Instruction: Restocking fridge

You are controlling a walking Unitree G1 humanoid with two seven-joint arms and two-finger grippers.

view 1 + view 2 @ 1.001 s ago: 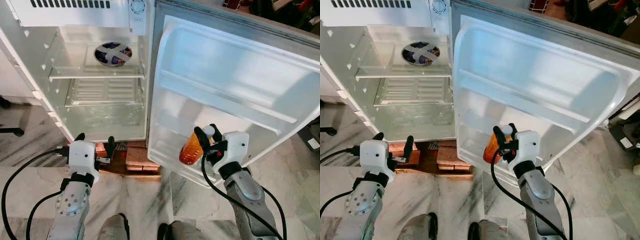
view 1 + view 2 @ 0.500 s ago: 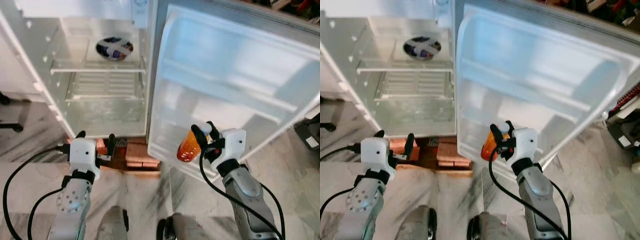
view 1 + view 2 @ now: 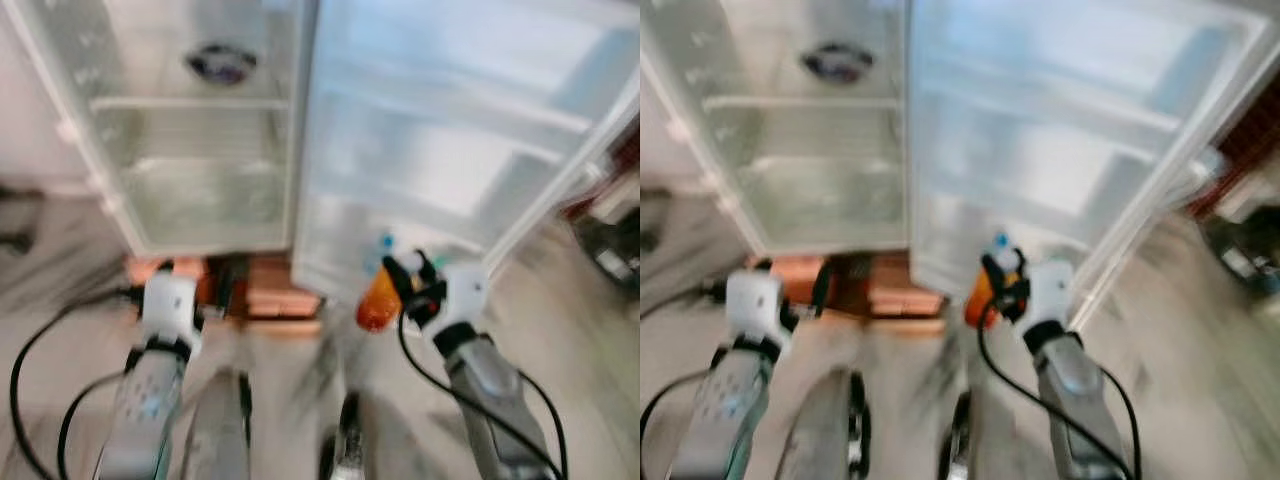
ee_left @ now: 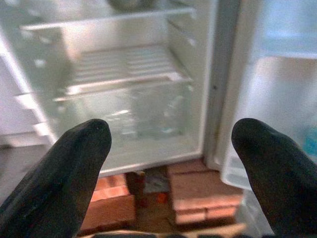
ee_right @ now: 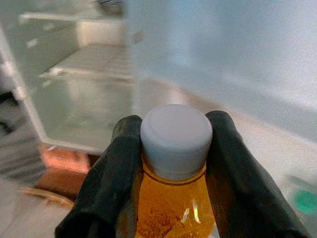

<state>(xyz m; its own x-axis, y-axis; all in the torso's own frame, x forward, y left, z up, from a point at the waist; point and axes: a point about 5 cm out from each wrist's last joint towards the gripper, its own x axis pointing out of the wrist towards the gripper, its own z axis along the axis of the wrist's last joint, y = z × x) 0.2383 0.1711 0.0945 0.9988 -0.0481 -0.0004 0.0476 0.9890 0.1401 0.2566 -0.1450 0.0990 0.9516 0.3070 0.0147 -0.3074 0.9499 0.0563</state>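
The whole picture is blurred by motion. My right gripper (image 3: 408,268) is shut on the neck of an orange bottle (image 3: 378,300) with a white cap (image 5: 176,136), its black fingers (image 5: 114,168) on either side of the cap. It holds the bottle low in front of the open fridge door (image 3: 450,150). My left gripper (image 3: 192,280) stands open with nothing in it, its fingers (image 4: 74,158) pointing at the fridge's lower compartment (image 4: 129,104). A patterned bowl (image 3: 221,63) sits on the upper shelf.
The fridge stands on reddish bricks (image 3: 270,300) on a marble floor. A small blue-green thing (image 3: 385,241) shows low on the door, near its bottom shelf. My feet (image 3: 225,430) are at the bottom. Dark clutter (image 3: 610,250) lies right of the door.
The camera has moved toward the fridge and the picture has blurred. The bottle stays in my right gripper, and the left gripper stays open.
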